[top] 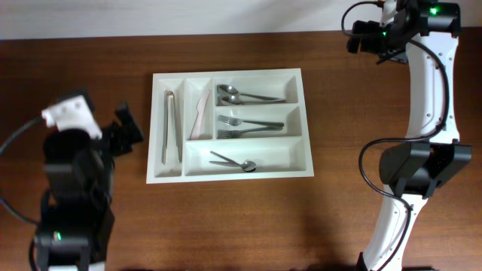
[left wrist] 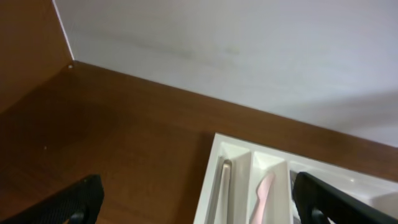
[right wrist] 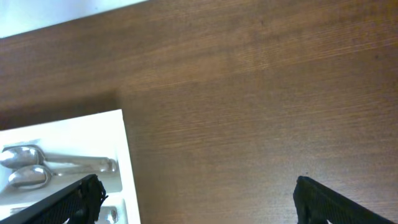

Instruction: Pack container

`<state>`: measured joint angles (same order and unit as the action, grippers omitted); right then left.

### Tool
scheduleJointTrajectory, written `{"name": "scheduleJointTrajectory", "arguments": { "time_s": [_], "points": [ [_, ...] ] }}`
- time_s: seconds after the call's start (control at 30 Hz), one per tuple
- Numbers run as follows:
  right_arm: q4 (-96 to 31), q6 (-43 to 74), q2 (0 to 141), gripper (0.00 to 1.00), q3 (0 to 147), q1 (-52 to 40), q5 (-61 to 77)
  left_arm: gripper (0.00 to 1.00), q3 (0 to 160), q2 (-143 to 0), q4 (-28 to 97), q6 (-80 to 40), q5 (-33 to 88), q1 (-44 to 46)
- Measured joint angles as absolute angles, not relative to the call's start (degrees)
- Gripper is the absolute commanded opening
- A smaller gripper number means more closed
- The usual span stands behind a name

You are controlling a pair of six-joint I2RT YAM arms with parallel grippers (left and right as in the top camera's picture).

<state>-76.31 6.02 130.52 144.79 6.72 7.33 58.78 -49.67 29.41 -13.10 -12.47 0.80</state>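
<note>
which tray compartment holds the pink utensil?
The inner narrow compartment of the container, between the tongs and the wide compartments: it holds the pale pink knife. All the others hold silver pieces.

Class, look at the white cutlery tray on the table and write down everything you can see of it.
The tray is white, rectangular and seemingly plastic, and it lies flat on the brown wooden table. It has five compartments. The two narrow ones at its left end in the overhead view hold metal tongs and a pink knife. The three wide ones hold two spoons, two forks and two small utensils lying together. Only the table and its contents touch it.
</note>
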Motion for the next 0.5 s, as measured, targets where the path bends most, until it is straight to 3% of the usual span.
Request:
{"name": "scheduleJointTrajectory", "arguments": {
  "time_s": [0.5],
  "points": [
    [-76.31,6.04,130.52,0.99,144.79,6.72,7.31,0.99,37.39,-28.67,21.56,-12.71,-9.23,0.10]
  ]
}}
